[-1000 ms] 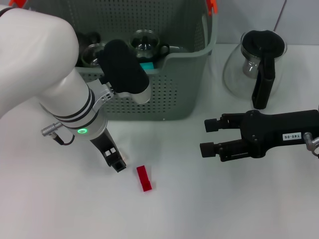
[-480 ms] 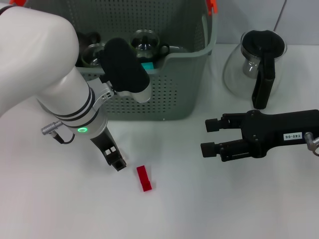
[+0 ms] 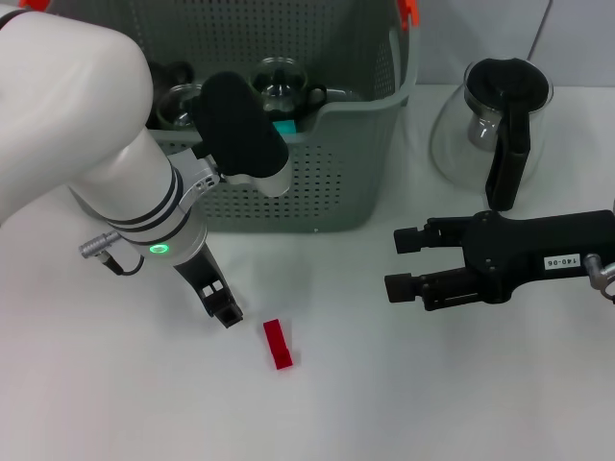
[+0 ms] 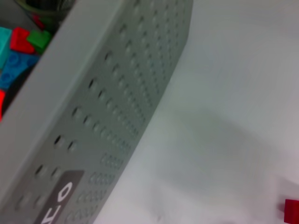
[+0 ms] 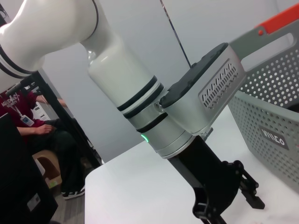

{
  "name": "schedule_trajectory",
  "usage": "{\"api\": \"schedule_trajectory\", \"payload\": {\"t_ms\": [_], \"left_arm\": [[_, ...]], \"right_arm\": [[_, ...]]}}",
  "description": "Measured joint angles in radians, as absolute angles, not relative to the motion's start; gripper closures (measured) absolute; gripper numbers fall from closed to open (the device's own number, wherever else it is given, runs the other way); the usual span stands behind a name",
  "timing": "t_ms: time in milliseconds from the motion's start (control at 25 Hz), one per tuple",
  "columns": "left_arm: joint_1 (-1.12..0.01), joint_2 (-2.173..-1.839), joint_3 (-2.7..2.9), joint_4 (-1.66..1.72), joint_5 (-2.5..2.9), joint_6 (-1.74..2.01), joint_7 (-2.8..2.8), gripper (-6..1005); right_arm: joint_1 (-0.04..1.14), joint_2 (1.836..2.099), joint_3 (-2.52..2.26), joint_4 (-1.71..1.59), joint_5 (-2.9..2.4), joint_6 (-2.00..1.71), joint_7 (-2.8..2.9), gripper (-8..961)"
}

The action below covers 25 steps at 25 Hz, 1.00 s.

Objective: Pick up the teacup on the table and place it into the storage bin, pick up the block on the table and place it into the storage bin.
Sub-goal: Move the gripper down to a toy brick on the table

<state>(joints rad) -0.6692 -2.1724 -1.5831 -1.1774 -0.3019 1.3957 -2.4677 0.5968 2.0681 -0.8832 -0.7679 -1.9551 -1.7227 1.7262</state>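
Observation:
The red block [image 3: 278, 344] lies on the white table in front of the storage bin [image 3: 336, 182]; a corner of the block [image 4: 292, 211] shows in the left wrist view beside the bin's wall [image 4: 117, 116]. Two glass teacups [image 3: 279, 83] sit inside the bin. My left gripper [image 3: 224, 309] hangs low over the table just left of the block, and in the right wrist view the left gripper [image 5: 231, 207] is open and holds nothing. My right gripper [image 3: 404, 262] hovers open at the right, pointing left, well away from the block.
A glass coffee pot [image 3: 500, 125] with a black handle stands right of the bin. Coloured blocks [image 4: 18, 42] lie in the bin. Orange clips [image 3: 409, 10] mark its handles. A seated person [image 5: 18, 116] is behind the table.

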Motion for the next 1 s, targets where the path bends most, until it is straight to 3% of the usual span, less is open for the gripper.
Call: {"api": "schedule_trajectory", "payload": {"t_ms": [1000], "left_arm": [[-0.671, -2.175, -1.536, -1.174, -0.275, 1.393, -2.551, 295]], "right_arm": [[0.601, 2.068, -0.883, -0.765, -1.959, -1.723, 1.727, 56]]}}
